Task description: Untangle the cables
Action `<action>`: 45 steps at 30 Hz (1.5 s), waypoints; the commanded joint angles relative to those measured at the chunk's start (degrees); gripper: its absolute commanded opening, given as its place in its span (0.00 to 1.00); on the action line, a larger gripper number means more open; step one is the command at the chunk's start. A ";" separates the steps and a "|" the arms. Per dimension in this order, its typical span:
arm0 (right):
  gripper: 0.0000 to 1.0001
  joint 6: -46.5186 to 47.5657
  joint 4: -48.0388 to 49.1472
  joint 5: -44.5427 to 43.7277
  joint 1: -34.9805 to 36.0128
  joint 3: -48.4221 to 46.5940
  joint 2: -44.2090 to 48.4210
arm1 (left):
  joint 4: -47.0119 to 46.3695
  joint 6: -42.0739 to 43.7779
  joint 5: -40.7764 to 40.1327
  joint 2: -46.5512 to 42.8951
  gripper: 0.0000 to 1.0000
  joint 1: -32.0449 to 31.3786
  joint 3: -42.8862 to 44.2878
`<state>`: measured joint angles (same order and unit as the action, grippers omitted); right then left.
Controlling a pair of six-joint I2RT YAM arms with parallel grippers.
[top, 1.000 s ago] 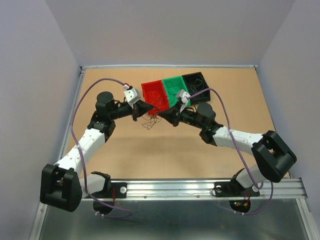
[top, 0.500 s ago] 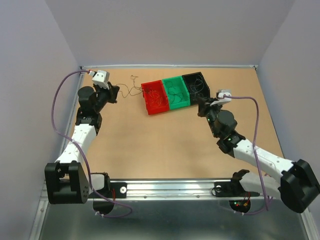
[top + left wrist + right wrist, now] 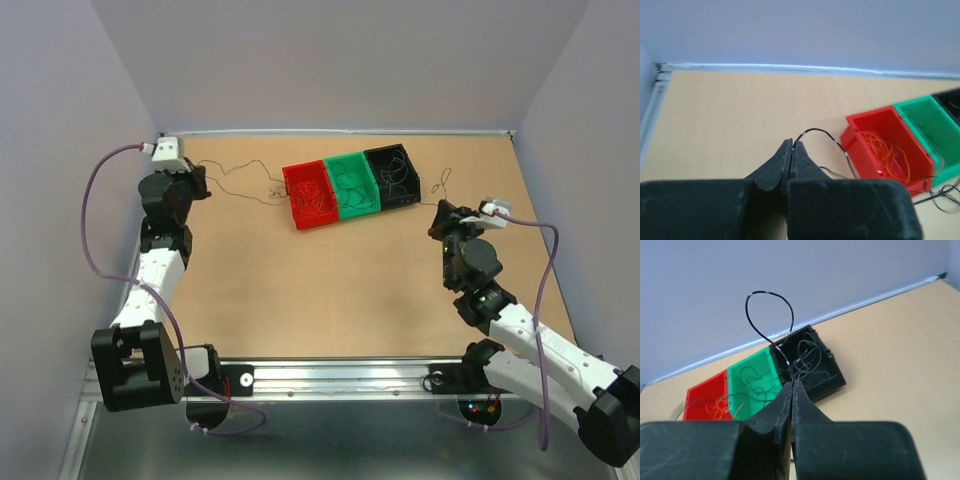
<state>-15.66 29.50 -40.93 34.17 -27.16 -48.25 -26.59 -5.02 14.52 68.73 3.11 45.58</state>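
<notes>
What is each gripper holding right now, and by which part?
Left gripper pinches a black wire partway along; right gripper pinches a black wire just below its loop.

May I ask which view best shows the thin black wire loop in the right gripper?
Right wrist: the thin black wire loop stands clear above the right gripper. Top external shows a tiny squiggle; left wrist misses it.

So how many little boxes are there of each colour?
Red bin: 1
Green bin: 1
Black bin: 1
Total: 3 bins
</notes>
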 commanded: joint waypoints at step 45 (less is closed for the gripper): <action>0.01 5.11 -11.13 -17.34 -0.25 -4.92 31.80 | -5.57 -0.96 -12.15 0.34 0.00 13.85 4.51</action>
<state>-13.65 17.50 -46.19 34.13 -27.22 -21.37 -30.48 -5.39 5.21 64.64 16.43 48.10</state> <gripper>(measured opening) 0.018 0.059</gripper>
